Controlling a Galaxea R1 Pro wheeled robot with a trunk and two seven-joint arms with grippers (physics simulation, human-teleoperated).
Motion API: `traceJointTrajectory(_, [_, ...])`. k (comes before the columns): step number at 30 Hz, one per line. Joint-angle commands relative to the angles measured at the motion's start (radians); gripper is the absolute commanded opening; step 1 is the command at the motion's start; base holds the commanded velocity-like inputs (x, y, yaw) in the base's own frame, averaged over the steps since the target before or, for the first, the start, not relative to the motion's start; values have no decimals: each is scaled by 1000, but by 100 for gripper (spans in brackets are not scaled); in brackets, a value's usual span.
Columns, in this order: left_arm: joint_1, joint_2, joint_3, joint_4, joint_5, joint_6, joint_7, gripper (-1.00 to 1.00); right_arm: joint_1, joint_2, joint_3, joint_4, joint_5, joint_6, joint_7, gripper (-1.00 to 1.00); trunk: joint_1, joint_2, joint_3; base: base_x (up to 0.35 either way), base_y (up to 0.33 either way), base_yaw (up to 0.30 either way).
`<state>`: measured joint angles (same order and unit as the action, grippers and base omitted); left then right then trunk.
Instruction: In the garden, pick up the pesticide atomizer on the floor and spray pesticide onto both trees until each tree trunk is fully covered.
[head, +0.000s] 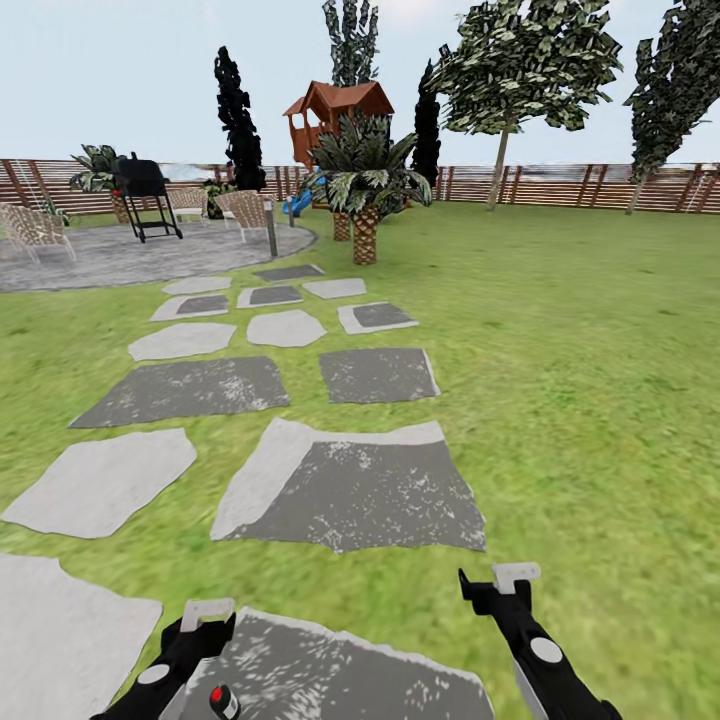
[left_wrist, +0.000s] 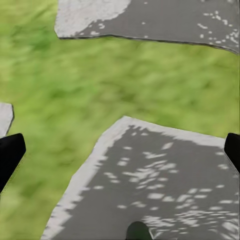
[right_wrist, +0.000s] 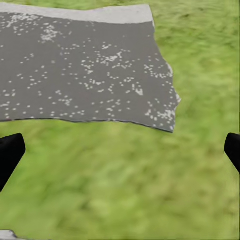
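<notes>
At the far left of the garden, a grey paved patio (head: 110, 255) carries wicker chairs (head: 35, 230) and a black grill (head: 145, 190), backed by the brown slat fence (head: 560, 185). Grey stepping slabs (head: 350, 490) run from the patio toward the robot across the green floor (head: 580, 400).

Near the lower left of the head view, the left gripper (head: 205, 625) hangs over the nearest slab (head: 330, 670). Its fingers are spread wide, grasping nothing; in the left wrist view the two dark fingertips (left_wrist: 10, 155) sit at opposite edges with slab and grass between them. The pesticide atomizer (head: 222, 702) stands on that same slab, red top up, just beside the left gripper on its right and a little nearer to the robot, not touching it. A dark rounded shape (left_wrist: 139, 231) at the edge of the left wrist view may be its top, though that cannot be told for sure.

In the middle distance stand a scaly-trunked palm (head: 365, 190) and a wooden playhouse (head: 335, 115).

To the right, the right gripper (head: 505, 590) hovers over grass beside the large slab, likewise released and empty, its fingertips (right_wrist: 10, 155) far apart in the right wrist view. Far right by the fence rise a leafy tree (head: 525, 65) and another (head: 675, 75).
</notes>
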<state>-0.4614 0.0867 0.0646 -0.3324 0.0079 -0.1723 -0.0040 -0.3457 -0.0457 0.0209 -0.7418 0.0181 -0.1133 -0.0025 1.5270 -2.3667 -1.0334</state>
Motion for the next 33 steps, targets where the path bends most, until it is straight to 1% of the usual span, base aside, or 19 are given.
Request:
traceJointTrajectory(1, [0,0,3,1,1,-3,0,100,-1,-1,2,0,2,-3,0,100,0,0,-1,191,0,0])
traceJointTrajectory(6, [0,1,1,0,0,-5,0,100,0,-4,1,-1,2,-2,1,100,0,0,-1,71,0,0])
traceJointTrajectory(20, [1,2,-5,-2,1,-7,-6,100,-1,-5,1,-1,2,-3,0,100,0,0,-1,5,0,0])
traceJointTrajectory(33, [0,3,-6,-2,-1,-7,-7,100,-1,-4,1,-1,2,-3,-1,100,50,-91,-42,0,0,0])
